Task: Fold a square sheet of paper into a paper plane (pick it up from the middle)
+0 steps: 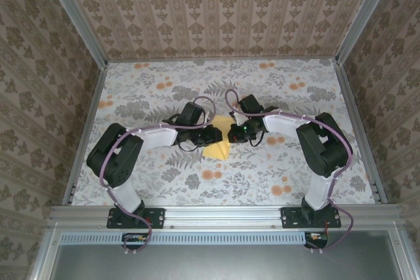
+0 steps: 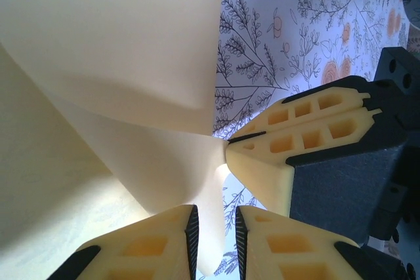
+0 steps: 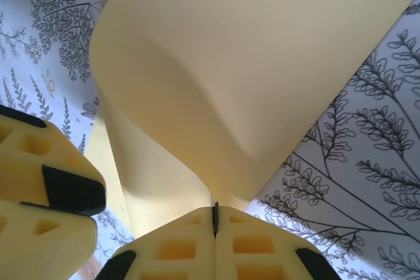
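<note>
The paper (image 1: pixel 218 147) is in the middle of the table (image 1: pixel 164 90), lifted between the two arms, which meet there tip to tip. The right claw (image 3: pixel 214 213) is pressed together on a bent part of the paper; in its own view the pads meet in one thin dark line with the paper coming out of it. The left claw (image 2: pixel 216 218) is part open with a fold of paper inside, so I judge that it does not pinch yet.

The paper is not flat. It bulges in a large soft curve above both claws, and near the pinch it is gathered in a funnel.

What may go wrong, in my judgement:
- The two claws are very near to each other. If both pinch the paper and then pull apart or turn against each other, the short piece between them may tear or get a crooked wrinkle.
- A soft curve pressed down without guidance gives a crease in a wrong place, and the plane will not be symmetric.
- The left claw has no grip yet. If the paper slips out there, it will hang from the right claw alone and swing.
- The fingers almost touch, so a small sideways move may make them collide.
</note>
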Robot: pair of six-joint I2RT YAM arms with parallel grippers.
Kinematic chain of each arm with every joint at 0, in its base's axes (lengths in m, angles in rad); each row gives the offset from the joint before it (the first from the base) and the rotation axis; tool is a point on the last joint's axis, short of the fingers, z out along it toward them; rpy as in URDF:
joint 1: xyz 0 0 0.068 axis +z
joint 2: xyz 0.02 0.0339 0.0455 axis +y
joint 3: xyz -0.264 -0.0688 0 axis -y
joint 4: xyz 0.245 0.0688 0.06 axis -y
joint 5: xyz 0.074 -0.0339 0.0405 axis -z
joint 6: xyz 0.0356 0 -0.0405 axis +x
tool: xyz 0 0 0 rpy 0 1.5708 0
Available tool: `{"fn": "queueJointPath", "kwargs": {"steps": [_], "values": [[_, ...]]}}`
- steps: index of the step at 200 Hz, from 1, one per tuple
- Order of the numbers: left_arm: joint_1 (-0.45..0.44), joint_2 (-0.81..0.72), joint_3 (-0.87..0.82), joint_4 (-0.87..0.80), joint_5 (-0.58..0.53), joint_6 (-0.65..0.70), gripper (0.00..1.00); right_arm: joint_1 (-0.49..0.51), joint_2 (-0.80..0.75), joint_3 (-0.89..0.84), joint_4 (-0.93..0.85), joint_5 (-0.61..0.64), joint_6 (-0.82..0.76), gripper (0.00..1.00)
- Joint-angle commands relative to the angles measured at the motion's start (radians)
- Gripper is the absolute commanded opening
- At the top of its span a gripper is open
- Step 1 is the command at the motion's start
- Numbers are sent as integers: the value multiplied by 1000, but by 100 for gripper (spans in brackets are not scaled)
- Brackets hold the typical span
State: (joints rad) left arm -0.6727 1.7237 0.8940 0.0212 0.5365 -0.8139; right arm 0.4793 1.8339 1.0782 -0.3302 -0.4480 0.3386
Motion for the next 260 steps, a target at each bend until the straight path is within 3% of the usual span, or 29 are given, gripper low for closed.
{"fn": "queueJointPath", "kwargs": {"steps": [1,260], "values": [[-1,20,43,-23,-17,27,24,-5,23,32,-49,41,-17,2],[-1,87,102,-21,6,46,22,-5,92,135,-127,60,-148,1]]}}
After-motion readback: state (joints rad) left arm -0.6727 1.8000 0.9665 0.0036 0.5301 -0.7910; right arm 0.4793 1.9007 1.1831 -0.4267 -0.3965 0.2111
